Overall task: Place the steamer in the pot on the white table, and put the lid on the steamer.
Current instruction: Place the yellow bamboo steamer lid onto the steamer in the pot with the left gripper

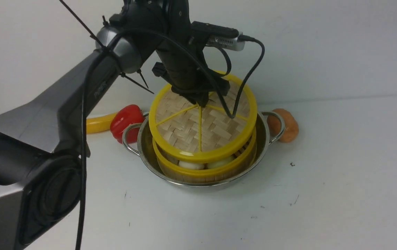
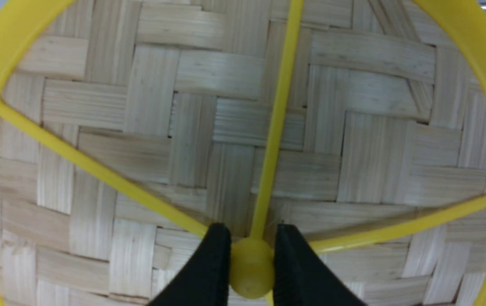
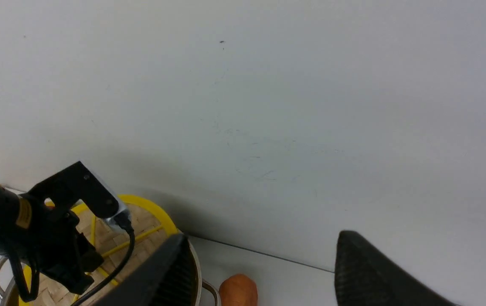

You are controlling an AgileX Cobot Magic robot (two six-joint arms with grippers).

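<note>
Front view: left pincer [image 1: 201, 102], largely hidden, seemingly grips the lid [image 1: 191, 133] above the steamer [image 1: 203, 172].

From the front, the left gripper [image 1: 201, 100] tips and the lid [image 1: 202, 128] knob were buried behind the wrist. The lid hid most of the steamer [image 1: 205, 172]; just its near rim showed, plus pale round lumps [image 1: 191, 164] in the gap, no idea what. A yellow thing [image 1: 99, 124] was half behind the arm and a red pepper [image 1: 126, 121], and an orange lump [image 1: 290, 125] sat partly behind the pot [image 1: 145, 146] handle. The left wrist shot cropped off much of the lid's rim. In the right wrist shot, the right gripper [image 3: 262, 238] fingers, pot and orange lump ran off the edge.
</note>
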